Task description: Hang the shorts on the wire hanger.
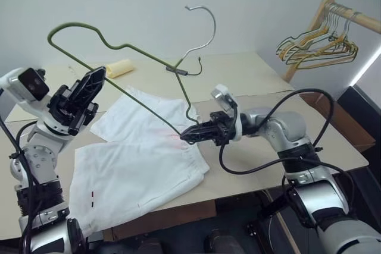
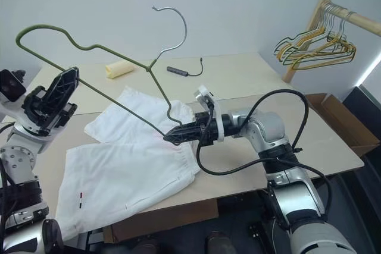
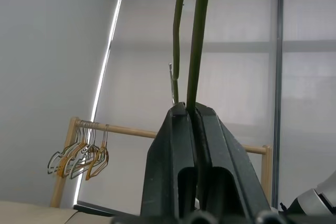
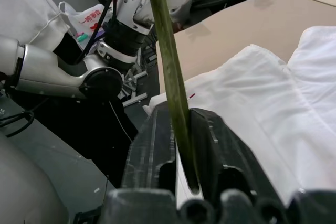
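The white shorts [image 1: 137, 171] lie flat on the table [image 1: 250, 75], waistband toward the middle. Above them the olive wire hanger [image 1: 143, 53] hangs tilted in the air, its hook [image 1: 205, 19] uppermost. My left gripper [image 1: 98, 74] is shut on the hanger's long bottom wire at the left end; in the left wrist view that wire [image 3: 197, 40] rises from between the closed fingers [image 3: 173, 145]. My right gripper [image 1: 184, 135] is slightly open around the same wire's other end, right over the waistband. In the right wrist view the wire [image 4: 165, 51] runs between its fingers, with the shorts [image 4: 262, 93] just beyond.
A wooden rack [image 1: 351, 16] at the back right carries bunched yellow and green hangers [image 1: 318, 44]. A pale yellow roll [image 1: 119, 68] and a short black cable with a dark stick [image 1: 178, 71] lie at the table's back. A cardboard box [image 1: 333, 117] stands to the right.
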Controlling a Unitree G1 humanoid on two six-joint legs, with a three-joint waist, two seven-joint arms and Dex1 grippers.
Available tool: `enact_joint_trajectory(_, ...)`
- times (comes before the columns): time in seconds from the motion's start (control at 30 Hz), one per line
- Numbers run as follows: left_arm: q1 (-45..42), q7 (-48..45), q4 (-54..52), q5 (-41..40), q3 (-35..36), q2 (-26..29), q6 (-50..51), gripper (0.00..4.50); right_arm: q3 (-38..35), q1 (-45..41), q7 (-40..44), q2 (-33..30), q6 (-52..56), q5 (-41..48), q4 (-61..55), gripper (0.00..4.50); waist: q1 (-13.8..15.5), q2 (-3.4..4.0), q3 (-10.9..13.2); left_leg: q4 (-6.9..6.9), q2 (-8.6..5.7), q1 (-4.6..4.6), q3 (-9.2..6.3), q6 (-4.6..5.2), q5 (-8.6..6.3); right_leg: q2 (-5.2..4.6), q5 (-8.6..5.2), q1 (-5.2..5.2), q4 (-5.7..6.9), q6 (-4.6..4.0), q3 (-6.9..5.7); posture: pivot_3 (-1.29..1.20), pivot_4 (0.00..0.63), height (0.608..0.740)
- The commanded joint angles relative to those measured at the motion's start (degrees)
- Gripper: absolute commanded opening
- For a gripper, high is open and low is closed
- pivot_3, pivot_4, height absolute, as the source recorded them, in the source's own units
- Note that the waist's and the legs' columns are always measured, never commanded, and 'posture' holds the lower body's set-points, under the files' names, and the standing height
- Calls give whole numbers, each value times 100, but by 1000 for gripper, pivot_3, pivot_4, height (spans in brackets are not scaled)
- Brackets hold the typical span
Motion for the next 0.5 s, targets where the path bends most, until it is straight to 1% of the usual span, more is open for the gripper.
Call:
enact_joint_trajectory(0.03, -49, 19, -122, -23, 31, -22, -54, 0, -140, -148, -36, 42, -84, -12, 17, 28, -1, 0, 0, 0, 0, -1, 0, 0, 0, 0, 0, 0, 0, 0, 0, -22, 0, 740)
enact_joint_trajectory(0.17, -33, 36, -86, 60, -34, -84, -96, 0, -140, -116, -3, 59, -101, -3, -79, 28, -1, 0, 0, 0, -1, -2, 0, 0, 0, -1, 0, 0, -2, 0, 0, -24, 0, 740)
enact_joint_trajectory(0.27, 60, 84, -148, 386, -154, -190, -365, 0, -154, -107, -19, 60, -93, -8, -95, 28, -1, 0, 0, 0, -1, -1, 0, 0, 0, -1, 0, 0, -1, -1, 0, -26, 0, 740)
enact_joint_trajectory(0.33, 119, 147, -145, 551, -234, -208, -425, 538, -173, -94, -61, 57, -83, -16, -118, 0, -3, 0, 0, 0, -1, -1, 1, 0, 0, -1, 3, 0, -1, -5, 0, -29, 0, 740)
enact_joint_trajectory(0.4, 182, 283, -109, 793, -313, -192, -495, 975, -248, -70, -121, 34, -31, 26, -181, 0, -4, 0, 0, 0, -1, 0, 1, 0, 0, -1, 4, 0, 0, -7, 1, -30, 0, 740)
enact_joint_trajectory(0.5, 328, 526, -65, 1331, -520, 14, -531, 2006, -493, -15, -293, -56, 129, 186, -277, 0, -4, 0, 0, 0, -1, -1, 1, 0, 0, 0, 4, -1, 0, -6, 1, -31, 0, 740)
